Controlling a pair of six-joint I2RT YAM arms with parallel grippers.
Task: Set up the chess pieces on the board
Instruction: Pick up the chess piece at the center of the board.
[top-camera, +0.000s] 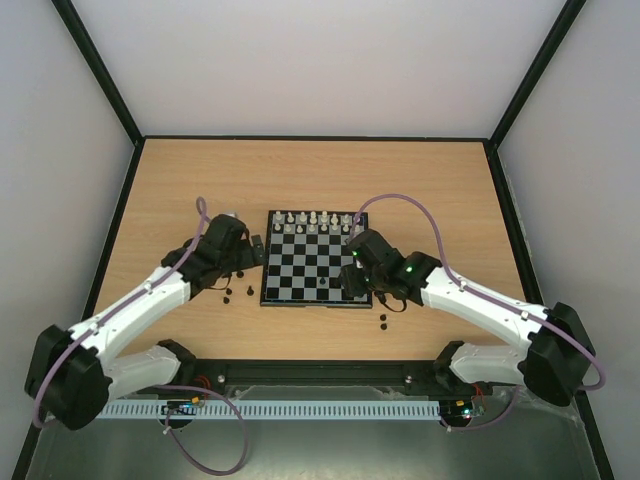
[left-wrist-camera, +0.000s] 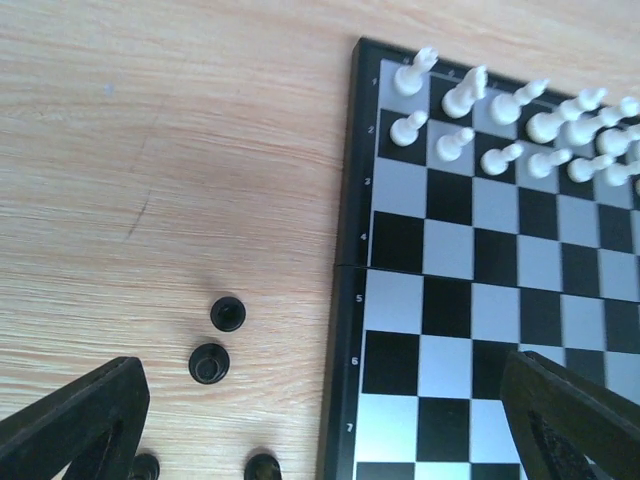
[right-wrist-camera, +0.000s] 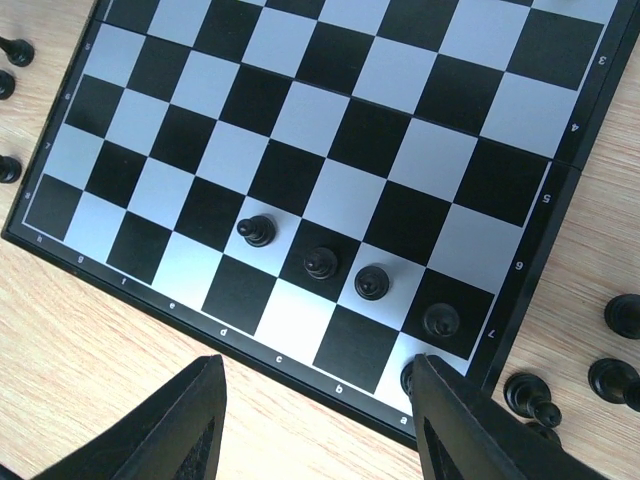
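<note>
Wooden surface (top-camera: 180, 180) carries loose black pieces (left-wrist-camera: 208, 362): 4 just off the board's left edge in the left wrist view, 4 more loose pieces (right-wrist-camera: 611, 378) beside its near right corner. Board (top-camera: 312, 258) lies mid-surface between the 2 arms. White pieces (left-wrist-camera: 520, 125) stand in its 2 far rows, and 4 black pieces (right-wrist-camera: 320, 263) stand in a line near the close edge. A 5th is half hidden by a finger (right-wrist-camera: 470, 430). Left end effector (left-wrist-camera: 322, 415): fingers spread wide, gripping nothing, straddling the board's left edge, loose pieces just ahead of its left finger. Right end effector (right-wrist-camera: 318, 425): fingers apart, gripping nothing, hovering over the board's near edge, black line just ahead
</note>
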